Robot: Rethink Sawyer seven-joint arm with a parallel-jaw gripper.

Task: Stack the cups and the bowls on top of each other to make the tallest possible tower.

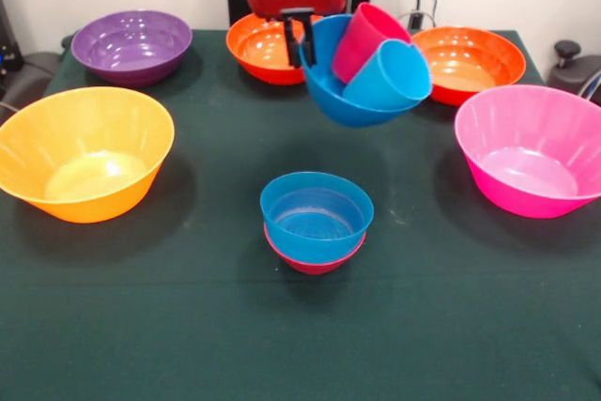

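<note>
A dark green cloth covered the table [169, 326], with a pale wall behind it. Largest on the cloth were two big bowls: the yellow-orange bowl [84, 152] sat at the left edge and the pink bowl [531, 149] at the right edge, both upright and well apart from everything else. Next in size came the mid-sized ones along the far side: a purple bowl [131, 45] at far left, an orange bowl [260, 47] near the middle, and a second orange bowl [467, 63] to the right of it.

A mid-sized blue bowl [343, 105] hung in the air above the cloth, tilted so its mouth faced right. The gripper [298, 39] was closed on its left rim, one black finger visible on the outside of the wall. Inside that lifted bowl lay the two cups, both tipped over: the hot pink cup [368, 39] leaned up and to the right, and the light blue cup [390, 77] rested just below it, its open mouth turned right. The cups touched each other.

Below and a little nearer, at the centre of the table, stood the smallest pieces: a small blue bowl [316, 213] nested upright in a small red bowl [315, 262], of which only the lower rim showed.
</note>
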